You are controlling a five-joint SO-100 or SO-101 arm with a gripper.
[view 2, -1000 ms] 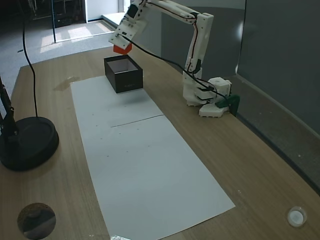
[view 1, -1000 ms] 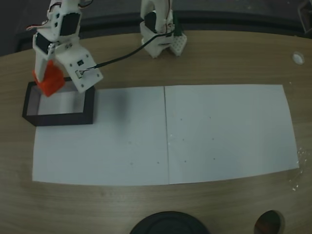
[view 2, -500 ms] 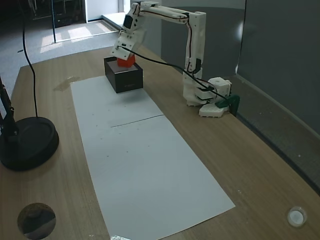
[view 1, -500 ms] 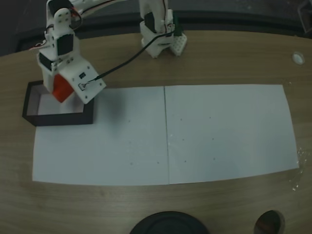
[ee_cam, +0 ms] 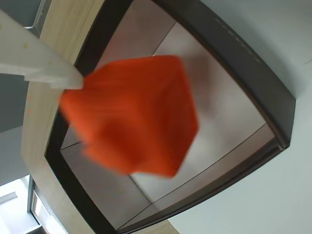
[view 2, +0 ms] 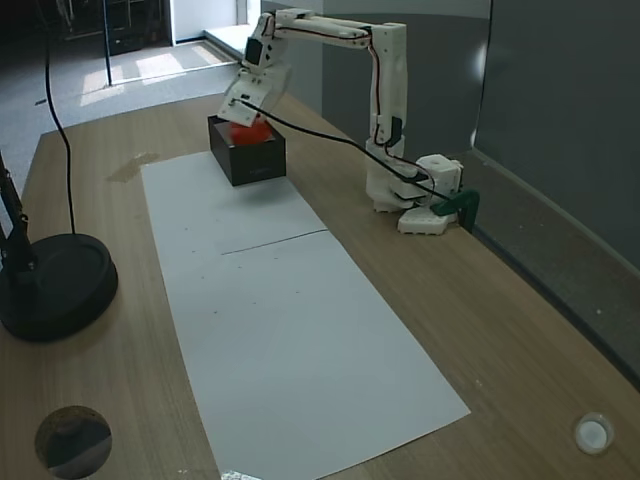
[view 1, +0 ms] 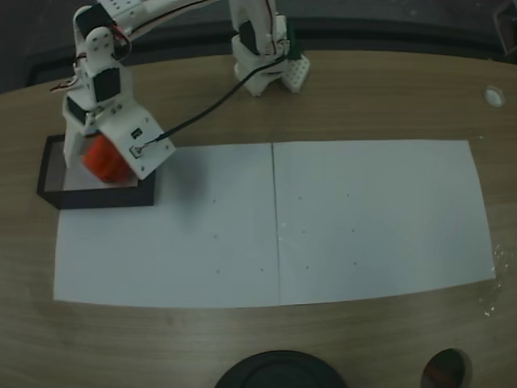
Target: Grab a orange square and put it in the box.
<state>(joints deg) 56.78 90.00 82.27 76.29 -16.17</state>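
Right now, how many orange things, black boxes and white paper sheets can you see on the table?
Orange square: 1, at the gripper, over the box
Black box: 1
White paper sheets: 2, one on the left and one on the right in a fixed view
Total: 4

white paper (view 1: 323, 218) on wooden table (view 1: 388, 97)

The white arm (view 2: 385, 90) rises from its base (view 2: 415, 195) and folds forward, its forearm level and its wrist bent steeply down over the box (view 1: 50, 174). The gripper (view 1: 101, 158) hangs at the box's opening, jaws either side of the blurred orange square (ee_cam: 131, 114); their grip cannot be judged.
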